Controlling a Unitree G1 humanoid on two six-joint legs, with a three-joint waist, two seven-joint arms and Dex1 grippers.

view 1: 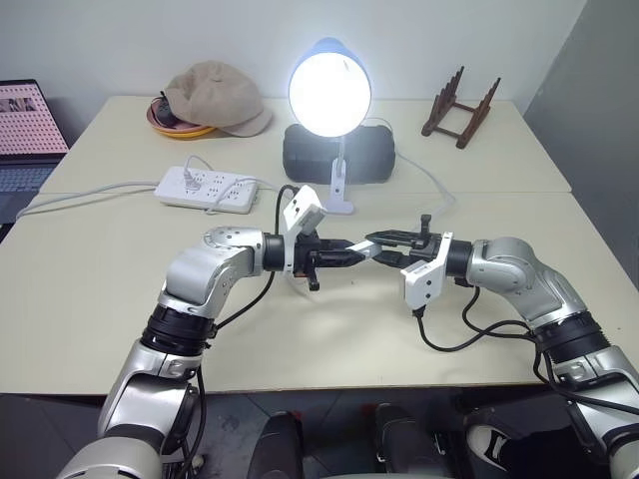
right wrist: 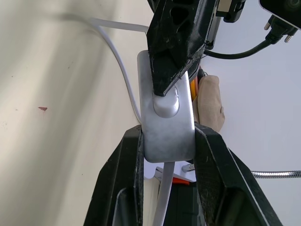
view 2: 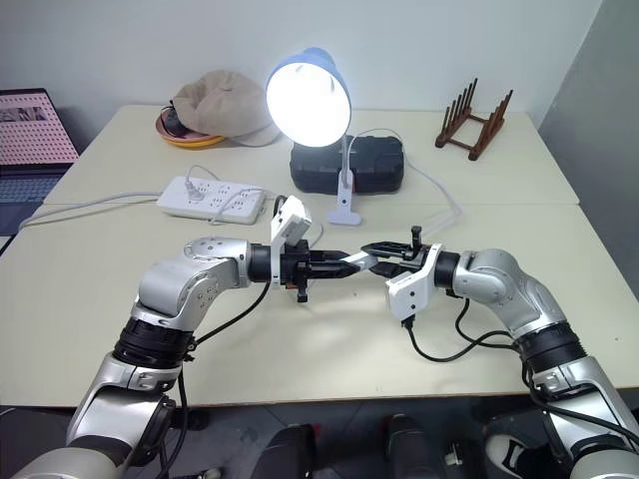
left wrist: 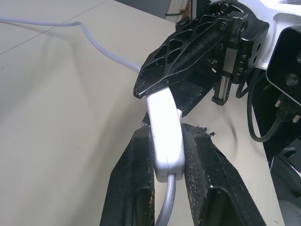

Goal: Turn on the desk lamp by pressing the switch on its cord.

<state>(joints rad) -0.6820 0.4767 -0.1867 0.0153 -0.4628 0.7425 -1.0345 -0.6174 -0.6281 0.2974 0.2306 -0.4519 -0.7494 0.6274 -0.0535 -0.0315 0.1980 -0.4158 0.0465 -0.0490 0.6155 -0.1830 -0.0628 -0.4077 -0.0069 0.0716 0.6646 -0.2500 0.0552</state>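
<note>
Glossy white oblong switch (right wrist: 167,125) clamped betw ribbed black L fingers (left wrist: 136,179) & R fingers (right wrist: 115,188); lamp (view 1: 329,88) lit.

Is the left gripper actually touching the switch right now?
Touching. In the right wrist view the left gripper presses its tip on the button of the switch, no gap; the desk lamp glows.
</note>
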